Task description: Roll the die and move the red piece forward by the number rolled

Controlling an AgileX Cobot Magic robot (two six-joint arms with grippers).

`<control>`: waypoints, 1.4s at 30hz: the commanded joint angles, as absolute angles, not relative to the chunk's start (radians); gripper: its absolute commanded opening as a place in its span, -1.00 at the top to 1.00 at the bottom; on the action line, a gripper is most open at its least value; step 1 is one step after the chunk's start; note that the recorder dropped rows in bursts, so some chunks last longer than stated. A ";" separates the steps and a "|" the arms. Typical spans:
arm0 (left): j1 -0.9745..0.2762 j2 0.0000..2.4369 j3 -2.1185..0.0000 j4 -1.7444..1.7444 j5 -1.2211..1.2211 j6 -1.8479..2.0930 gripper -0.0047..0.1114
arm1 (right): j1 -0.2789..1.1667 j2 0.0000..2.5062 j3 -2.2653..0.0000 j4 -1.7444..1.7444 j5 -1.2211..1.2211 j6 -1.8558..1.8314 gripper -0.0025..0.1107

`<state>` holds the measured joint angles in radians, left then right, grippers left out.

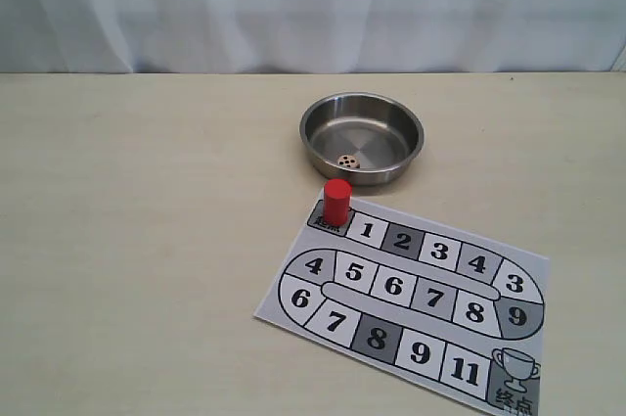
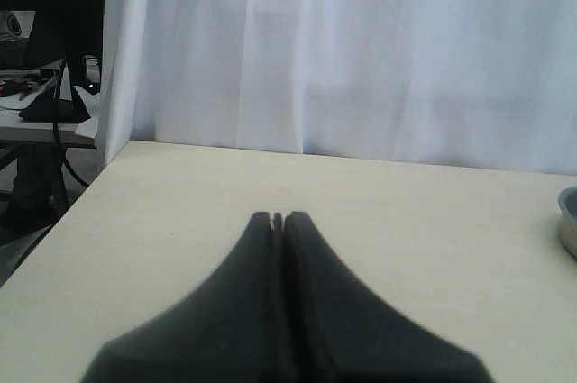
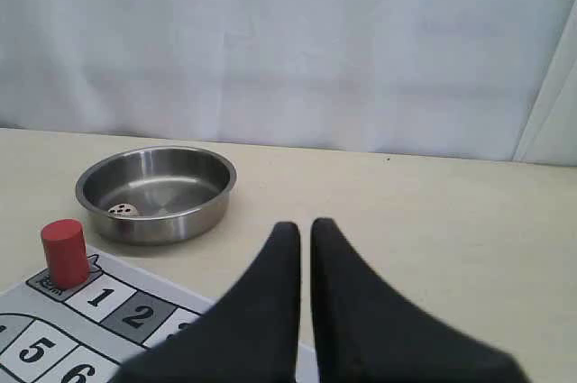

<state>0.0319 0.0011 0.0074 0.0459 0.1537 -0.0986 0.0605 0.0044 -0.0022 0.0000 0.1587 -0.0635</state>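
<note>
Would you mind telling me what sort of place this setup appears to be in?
Probably a robotics lab bench: a plain beige table backed by a white curtain, a printed number board staged on it, and a cluttered desk with cables past the curtain's edge.

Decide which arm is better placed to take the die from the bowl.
Probably right: the right gripper faces the bowl and die; the left gripper sees only the bowl's edge.
</note>
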 commanded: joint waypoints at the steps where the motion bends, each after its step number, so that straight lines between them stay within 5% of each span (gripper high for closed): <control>1: 0.024 0.000 0.000 0.044 0.142 -0.100 0.92 | 0.055 0.000 0.000 -0.009 0.159 -0.066 0.89; 19: 0.024 0.000 0.000 0.044 0.144 -0.100 0.92 | 0.055 0.000 -0.011 0.076 -0.094 -0.064 0.89; 28: 0.024 0.000 0.000 0.044 0.144 -0.100 0.92 | 0.057 0.028 -0.304 0.171 0.098 -0.064 0.89; 42: 0.024 0.000 0.000 0.044 0.142 -0.100 0.92 | 0.057 0.437 -0.729 0.171 0.398 0.000 0.89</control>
<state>0.0319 0.0011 0.0074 0.0459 0.1537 -0.0986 0.0605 0.3684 -0.6885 0.1709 0.3742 -0.0076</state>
